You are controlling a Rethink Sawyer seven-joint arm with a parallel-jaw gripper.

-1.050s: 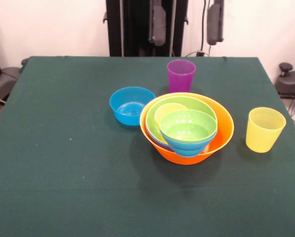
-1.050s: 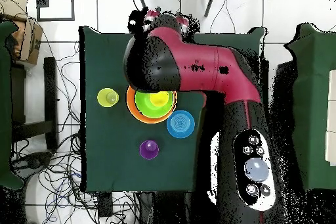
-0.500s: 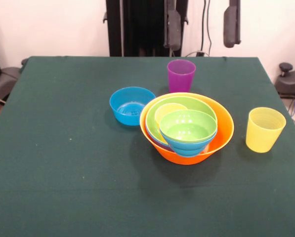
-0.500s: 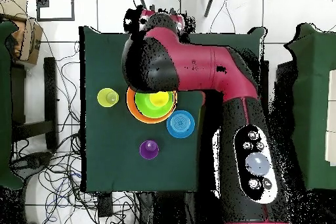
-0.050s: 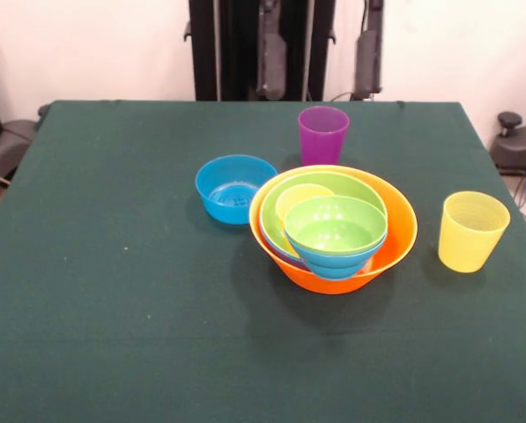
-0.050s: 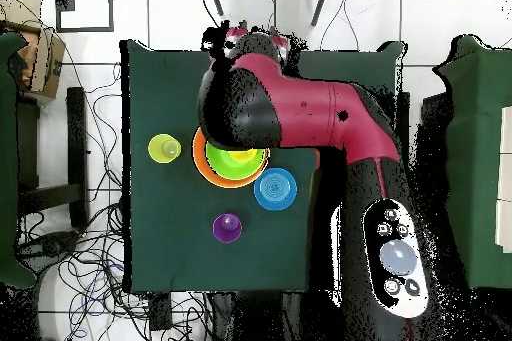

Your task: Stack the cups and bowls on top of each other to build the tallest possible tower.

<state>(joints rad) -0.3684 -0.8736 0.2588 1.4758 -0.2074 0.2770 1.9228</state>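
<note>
The tower is sitting mid-counter; the ribbed cup is standing well apart. Behind, a blue bowl and purple cup are standing just beside it. The tool is hanging above, fingers apart.

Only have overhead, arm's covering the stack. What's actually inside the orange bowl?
Observer: The front view shows the orange bowl holding a larger green bowl. In that sits a small green bowl nested in a blue bowl, both tilted.
Operator: Pincer carrying anything?
Observer: No. The pincer hangs high in front of the stack, open and empty.
Operator: Loose cups upright?
Observer: Yes. The purple cup and the ribbed yellow cup both stand mouth up.
</note>
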